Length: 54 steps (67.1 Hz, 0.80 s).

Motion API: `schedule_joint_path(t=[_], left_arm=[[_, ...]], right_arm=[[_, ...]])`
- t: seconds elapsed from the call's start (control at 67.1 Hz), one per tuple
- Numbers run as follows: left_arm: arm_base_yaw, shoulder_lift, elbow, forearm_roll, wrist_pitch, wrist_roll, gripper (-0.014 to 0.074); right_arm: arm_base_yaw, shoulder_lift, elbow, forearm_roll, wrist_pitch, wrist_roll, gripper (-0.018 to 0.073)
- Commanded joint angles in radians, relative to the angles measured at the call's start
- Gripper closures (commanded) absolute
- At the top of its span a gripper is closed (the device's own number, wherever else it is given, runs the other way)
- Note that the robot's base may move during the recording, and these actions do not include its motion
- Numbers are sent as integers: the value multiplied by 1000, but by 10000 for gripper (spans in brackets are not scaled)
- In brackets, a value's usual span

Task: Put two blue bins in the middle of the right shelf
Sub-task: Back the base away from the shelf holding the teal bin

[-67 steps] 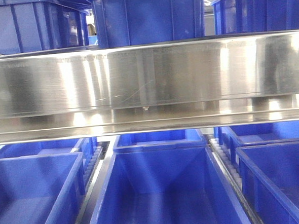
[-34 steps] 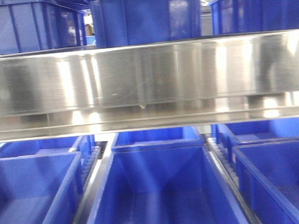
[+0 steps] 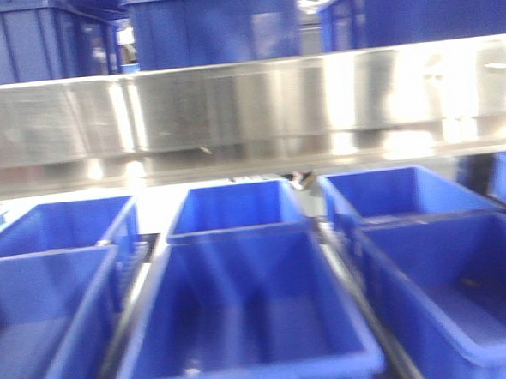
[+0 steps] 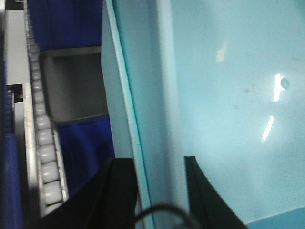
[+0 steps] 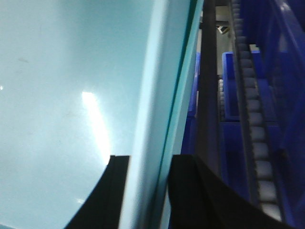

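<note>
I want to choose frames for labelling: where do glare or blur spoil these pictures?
Front view: everything is motion-blurred, the dark blue bins have soft edges, and the steel rail washes out white toward the right. Left wrist view: small glare spots on the pale bin floor. Right wrist view: one bright streak on pale plastic.

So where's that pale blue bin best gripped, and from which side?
Grip the pale bin by opposite walls at the rim lip, from above, one arm each: thin upright walls slip between jaws, as the left gripper and right gripper show.
</note>
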Motion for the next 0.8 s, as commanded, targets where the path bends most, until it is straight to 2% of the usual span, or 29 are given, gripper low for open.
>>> schedule_joint_path(t=[0.0,0.79], left_arm=[[-3,-19,-18,-51,-96,15,707],[-3,-19,-18,-51,-96,15,707]], right_arm=[[-3,-8,-11,-12,-72,2,713],[-3,-8,-11,-12,-72,2,713]])
